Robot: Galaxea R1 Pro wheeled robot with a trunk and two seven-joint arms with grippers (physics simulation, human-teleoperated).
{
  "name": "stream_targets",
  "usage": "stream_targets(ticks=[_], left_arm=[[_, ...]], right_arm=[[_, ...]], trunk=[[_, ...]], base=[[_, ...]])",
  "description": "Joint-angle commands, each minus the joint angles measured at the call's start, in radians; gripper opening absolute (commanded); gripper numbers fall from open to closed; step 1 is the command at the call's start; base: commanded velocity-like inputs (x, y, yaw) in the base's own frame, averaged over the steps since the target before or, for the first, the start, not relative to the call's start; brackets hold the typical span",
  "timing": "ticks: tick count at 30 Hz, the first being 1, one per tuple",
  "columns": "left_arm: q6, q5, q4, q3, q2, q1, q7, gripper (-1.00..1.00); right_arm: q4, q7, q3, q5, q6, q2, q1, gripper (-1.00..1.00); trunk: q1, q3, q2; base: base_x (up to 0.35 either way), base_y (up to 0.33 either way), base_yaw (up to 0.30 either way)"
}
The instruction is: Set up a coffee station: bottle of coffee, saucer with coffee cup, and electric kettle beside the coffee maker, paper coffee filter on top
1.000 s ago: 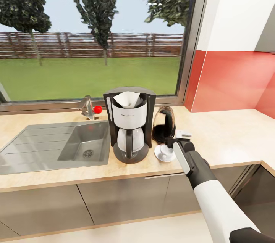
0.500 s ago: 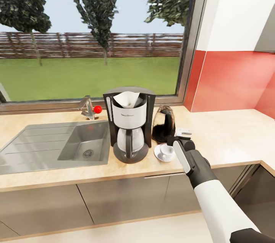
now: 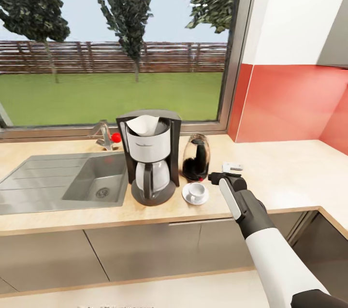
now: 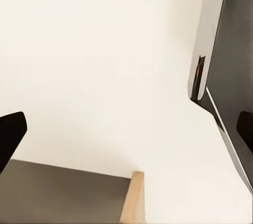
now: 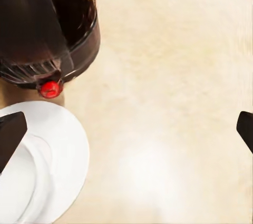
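The coffee maker stands on the kitchen countertop beside the sink, with the paper coffee filter sitting in its top. Right of it is the electric kettle. In front of the kettle lies the saucer, and the coffee cup stands on it. My right gripper hovers open over bare counter just right of the saucer, holding nothing. My left gripper is open and empty, facing a pale surface. The bottle of coffee and the kitchen shelf are out of view.
A steel sink with a faucet lies left of the coffee maker, under a wide window. A red wall panel backs the counter on the right, where the worktop turns a corner. Grey cabinet fronts run below.
The camera has moved, so the whole scene sits further left in the picture. My right gripper now stands a little farther right of the cup and saucer than before.
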Motion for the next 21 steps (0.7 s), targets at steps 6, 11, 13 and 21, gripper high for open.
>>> stream_targets(ticks=[6, 11, 13, 21], left_arm=[[-0.006, 0.008, -0.001, -0.009, 0.0, 0.0, 0.003, 1.0], [-0.014, 0.009, -0.005, -0.008, 0.0, 0.0, 0.003, 1.0], [-0.015, 0.009, -0.005, -0.008, 0.0, 0.0, 0.003, 1.0], [-0.018, 0.009, -0.01, -0.007, 0.0, -0.001, 0.003, 1.0]], right_arm=[[-0.001, -0.01, 0.004, -0.011, 0.002, 0.0, -0.001, 1.0], [0.001, -0.008, 0.005, -0.011, -0.002, 0.001, -0.001, 1.0], [0.002, -0.008, 0.005, -0.01, -0.002, 0.001, -0.001, 1.0], [0.006, -0.008, 0.005, -0.008, -0.003, 0.001, -0.001, 1.0]], trunk=[[0.001, -0.001, -0.002], [0.001, 0.003, -0.002], [0.001, 0.005, -0.002], [0.001, 0.006, -0.002]], base=[[0.0, -0.276, 0.27], [-0.089, -0.264, 0.235], [-0.201, -0.229, 0.195], [-0.276, -0.157, 0.028]])
